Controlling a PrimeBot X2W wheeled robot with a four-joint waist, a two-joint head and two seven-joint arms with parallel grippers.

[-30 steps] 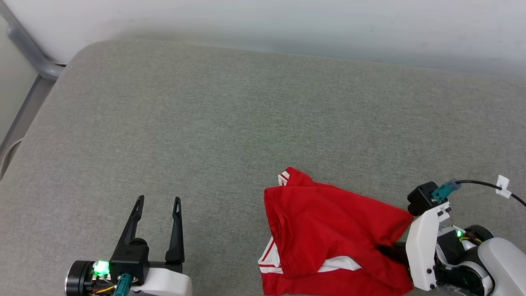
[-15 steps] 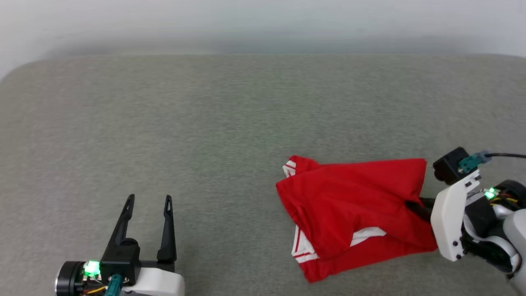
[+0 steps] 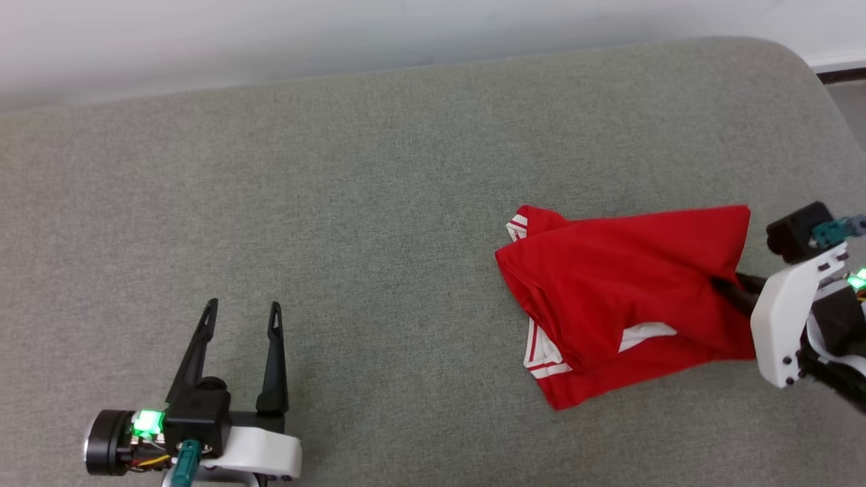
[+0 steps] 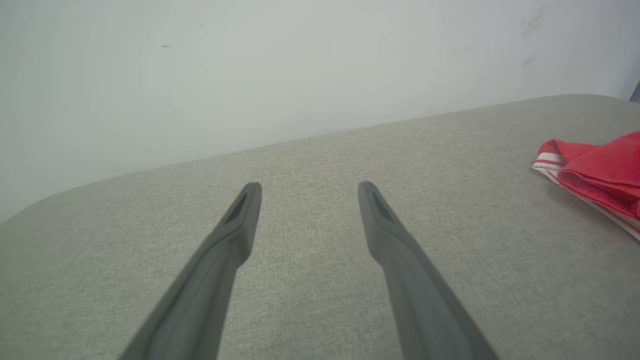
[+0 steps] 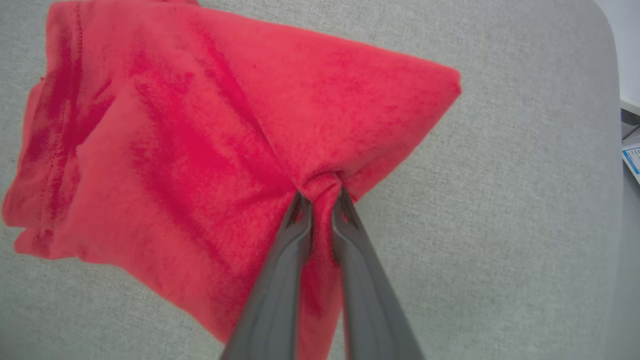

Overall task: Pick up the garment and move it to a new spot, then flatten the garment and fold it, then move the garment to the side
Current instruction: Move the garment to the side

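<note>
The left tool point(image 3: 243, 304) has two long black tapering fingers, each slotted near its tip, set in a black block point(image 3: 203, 412). Behind it are a white shell point(image 3: 264, 456), a black cylinder point(image 3: 105, 443), a lit green lamp point(image 3: 145, 423), a teal connector point(image 3: 183, 467) and thin yellow wires point(image 3: 152, 461). The right tool point(image 5: 321, 195) has dark grey fingers; behind them are a white plate point(image 3: 788, 318) with dark screws point(image 3: 786, 360), a black box point(image 3: 798, 230) and a teal plug point(image 3: 829, 231).

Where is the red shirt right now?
The red shirt lies bunched on the grey cushion at the right of the head view, its right edge pinched in the right gripper, well apart from the open left gripper.
</note>
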